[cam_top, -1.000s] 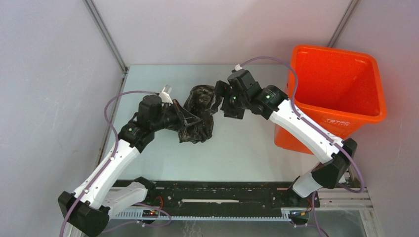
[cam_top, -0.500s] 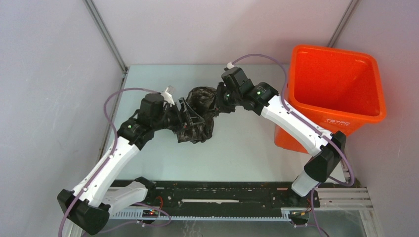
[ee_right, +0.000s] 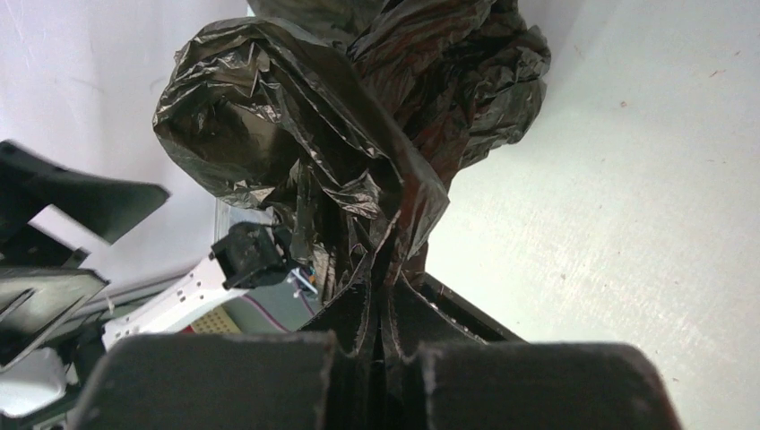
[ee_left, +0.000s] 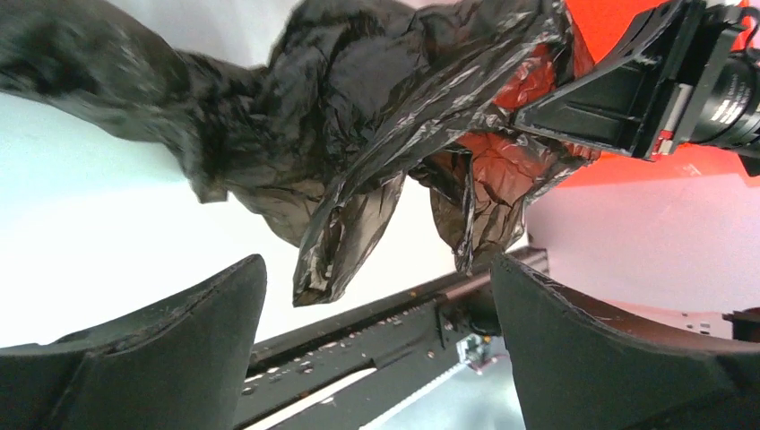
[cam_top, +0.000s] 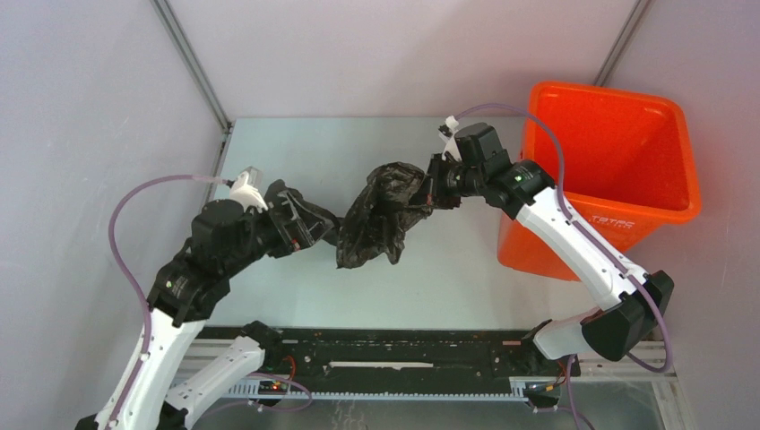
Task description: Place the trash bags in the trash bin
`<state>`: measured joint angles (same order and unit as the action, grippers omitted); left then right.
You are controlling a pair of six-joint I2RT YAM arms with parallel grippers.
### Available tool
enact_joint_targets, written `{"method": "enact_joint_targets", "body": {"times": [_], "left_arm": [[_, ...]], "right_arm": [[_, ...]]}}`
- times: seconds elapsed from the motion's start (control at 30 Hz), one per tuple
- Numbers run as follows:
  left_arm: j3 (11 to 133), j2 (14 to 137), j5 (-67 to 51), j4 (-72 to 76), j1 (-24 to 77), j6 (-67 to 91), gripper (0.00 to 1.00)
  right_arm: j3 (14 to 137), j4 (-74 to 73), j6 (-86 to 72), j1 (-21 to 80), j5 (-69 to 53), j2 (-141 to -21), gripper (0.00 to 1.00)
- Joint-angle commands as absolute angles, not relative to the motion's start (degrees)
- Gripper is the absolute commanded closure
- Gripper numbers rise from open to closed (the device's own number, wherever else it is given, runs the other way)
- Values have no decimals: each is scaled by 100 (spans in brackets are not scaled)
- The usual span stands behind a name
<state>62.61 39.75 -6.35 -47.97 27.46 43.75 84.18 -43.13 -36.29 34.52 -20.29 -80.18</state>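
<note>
The trash bag (cam_top: 381,215) is a crumpled bundle of glossy black film, lifted over the middle of the table. My right gripper (cam_top: 430,193) is shut on the bag's right end; in the right wrist view the film (ee_right: 341,134) is pinched between the closed fingers of that gripper (ee_right: 381,305). My left gripper (cam_top: 327,228) stands open just left of the bag and holds nothing. Seen from the left wrist, the bag (ee_left: 376,107) hangs beyond the spread tips of that gripper (ee_left: 376,269). The orange trash bin (cam_top: 659,224) stands upright at the right with nothing visible inside it.
The pale table (cam_top: 296,152) is enclosed by grey walls with a metal post (cam_top: 193,67) at the back left. A black rail (cam_top: 403,354) runs along the near edge between the arm bases. The bin's left wall sits close behind the right forearm (cam_top: 565,237).
</note>
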Motion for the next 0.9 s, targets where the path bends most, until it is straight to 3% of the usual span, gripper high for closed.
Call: {"method": "enact_joint_targets", "body": {"times": [0.0, 0.17, 0.33, 0.57, 0.73, 0.87], "left_arm": [[5127, 4010, -1470, -3478, 2962, 5161, 0], [4811, 4333, -1385, -2947, 3416, 5290, 1], [4844, 4527, -546, -3634, 3454, 5280, 19], [4198, 3664, -186, -3511, 3454, 5842, 14], [3670, 3563, -511, -3120, 3454, 6159, 37], [3471, 3715, -810, -2480, 3456, 6274, 39]], "right_arm": [[8188, -4114, -3335, 3309, -2780, -7832, 100], [8183, -4127, -3423, 3194, -2997, -7773, 100], [8204, -4160, -3407, 3127, -3093, -7668, 100], [8196, -4287, -3287, 3011, -3171, -7557, 100], [8185, -4232, -3281, 2988, -3238, -7531, 100], [8130, -4204, -3321, 2993, -3294, -7558, 100]]}}
